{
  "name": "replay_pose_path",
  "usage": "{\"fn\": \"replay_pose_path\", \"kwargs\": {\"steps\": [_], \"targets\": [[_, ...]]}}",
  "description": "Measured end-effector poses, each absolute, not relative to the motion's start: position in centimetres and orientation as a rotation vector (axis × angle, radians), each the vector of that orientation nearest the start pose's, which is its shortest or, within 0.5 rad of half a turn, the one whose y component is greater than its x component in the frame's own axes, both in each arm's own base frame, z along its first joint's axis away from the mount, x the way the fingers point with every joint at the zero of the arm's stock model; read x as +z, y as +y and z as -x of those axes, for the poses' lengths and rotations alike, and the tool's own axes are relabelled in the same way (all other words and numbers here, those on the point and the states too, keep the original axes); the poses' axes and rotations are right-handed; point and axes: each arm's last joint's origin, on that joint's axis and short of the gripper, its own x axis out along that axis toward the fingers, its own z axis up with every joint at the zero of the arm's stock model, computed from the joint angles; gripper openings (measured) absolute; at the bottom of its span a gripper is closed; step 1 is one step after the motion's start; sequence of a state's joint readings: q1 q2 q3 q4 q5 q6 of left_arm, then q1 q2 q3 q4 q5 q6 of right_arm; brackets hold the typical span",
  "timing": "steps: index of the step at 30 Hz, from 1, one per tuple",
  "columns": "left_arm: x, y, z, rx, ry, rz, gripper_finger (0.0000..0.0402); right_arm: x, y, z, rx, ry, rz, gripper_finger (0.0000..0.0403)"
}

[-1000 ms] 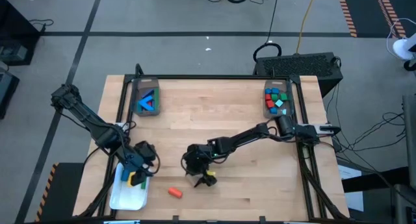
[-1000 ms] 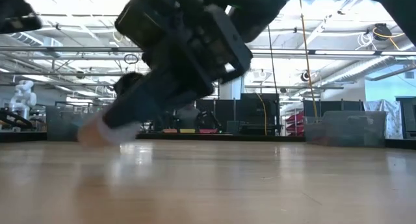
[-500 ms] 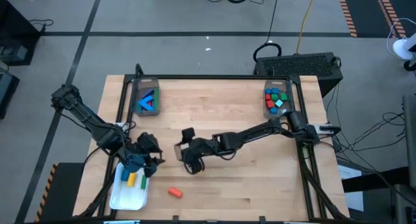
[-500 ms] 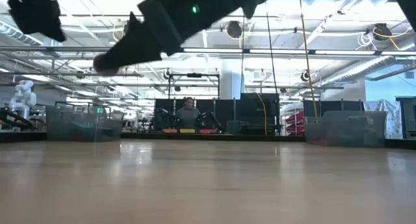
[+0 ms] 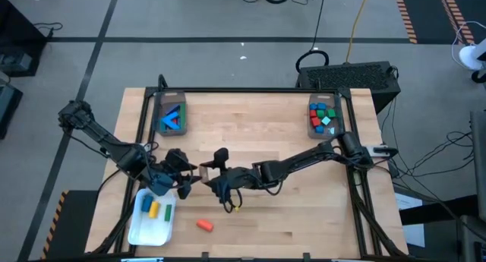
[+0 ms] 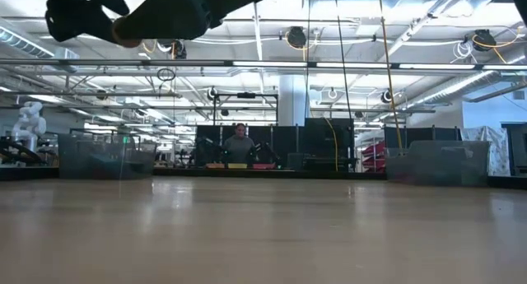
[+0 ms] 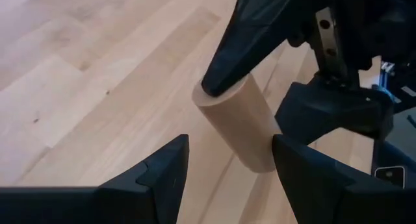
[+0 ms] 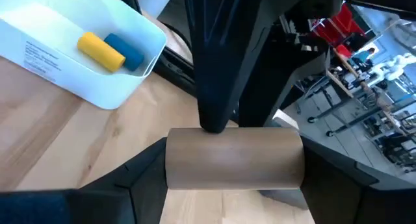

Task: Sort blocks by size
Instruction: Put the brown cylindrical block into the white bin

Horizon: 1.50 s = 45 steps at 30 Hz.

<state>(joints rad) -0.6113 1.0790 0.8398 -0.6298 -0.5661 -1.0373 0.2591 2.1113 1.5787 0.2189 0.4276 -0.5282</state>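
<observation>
A tan cylinder [image 8: 234, 159] is held in the air over the table's near left part by my right gripper [image 5: 209, 173], which is shut on it. My left gripper [image 5: 184, 180] faces it from the left. It is open, with its two fingers [image 7: 162, 172] on either side of the cylinder's round side [image 7: 237, 123]. A white tray [image 5: 140, 228] at the near left holds a yellow, a blue and a green block. An orange block [image 5: 203, 225] lies on the table near the front edge. My right gripper pinches the cylinder by its two flat ends [image 8: 177, 164] between its two fingers, so the cylinder lies across the gap. The fingers reach in from the table's right. The cylinder is lifted clear of the table. My left gripper stands around the cylinder's round side [image 7: 260, 152]; I cannot tell whether its fingers touch it.
A bin [image 5: 171, 119] at the far left holds blue and red blocks. A bin [image 5: 326, 118] at the far right holds several coloured blocks. Black frame rails run along both table sides. Bare wood lies in the middle and at the near right.
My right gripper has risen from the table with the tan cylinder and gone toward the table's left, up to my left gripper. My left gripper has gone from above the white tray toward the right and far side, and now faces the cylinder.
</observation>
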Motion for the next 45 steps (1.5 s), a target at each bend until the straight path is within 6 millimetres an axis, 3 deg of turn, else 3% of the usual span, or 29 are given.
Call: {"fn": "replay_pose_path", "kwargs": {"steps": [15,22,30,42,45], "targets": [[27.6,-10.2,-19.3,0.260,0.549,0.483,0.0221,23.9,11.3,-47.6,-0.171,0.242,0.661,0.0272],[27.7,-10.2,-19.3,0.264,0.534,0.545,0.0161,24.0,11.3,-47.6,-0.210,0.247,0.688,0.0274],[27.7,-10.2,-19.4,0.247,0.546,0.530,0.0157,24.0,11.7,-47.5,-0.212,0.253,0.749,0.0282],[27.8,-9.8,-18.1,0.187,0.647,0.489,0.0139,22.9,11.4,-47.2,-0.259,0.372,0.704,0.0326],[27.7,-9.6,-17.6,0.175,0.684,0.484,0.0139,22.6,12.2,-47.0,-0.176,0.374,0.702,0.0325]]}}
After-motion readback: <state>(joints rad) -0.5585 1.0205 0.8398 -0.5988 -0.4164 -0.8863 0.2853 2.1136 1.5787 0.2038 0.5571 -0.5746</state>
